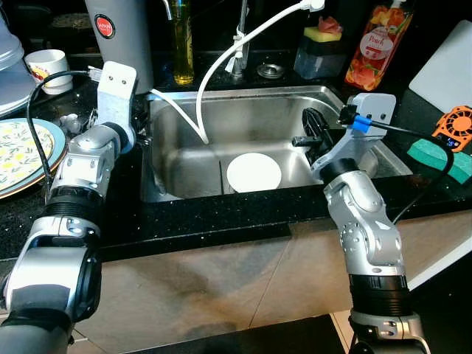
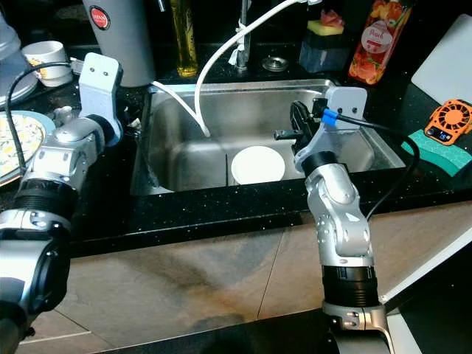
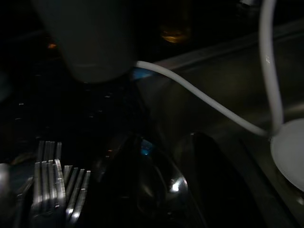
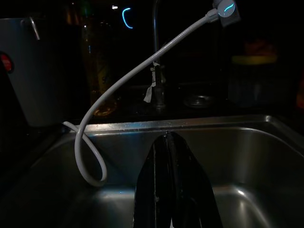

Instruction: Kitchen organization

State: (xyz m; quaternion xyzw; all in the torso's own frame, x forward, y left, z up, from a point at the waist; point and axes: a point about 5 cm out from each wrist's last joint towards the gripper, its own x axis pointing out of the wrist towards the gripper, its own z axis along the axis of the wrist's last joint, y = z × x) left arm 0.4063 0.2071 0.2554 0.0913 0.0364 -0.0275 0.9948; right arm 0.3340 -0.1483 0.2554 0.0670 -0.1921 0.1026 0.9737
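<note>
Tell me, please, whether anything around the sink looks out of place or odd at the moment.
Yes: a white hose loops down from above the faucet into the steel sink, and white tape is wrapped around the faucet stem. A white plate lies on the sink bottom. The right gripper hangs over the basin, fingers shut.

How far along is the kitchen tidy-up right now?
Early, by the look of it. Nothing looks put away yet: a white plate lies in the sink, forks sit on the counter by the left claw, and a patterned plate and sponge remain out. In hand: a spoon, in the left claw; the right claw hangs shut and empty over the sink.
</note>
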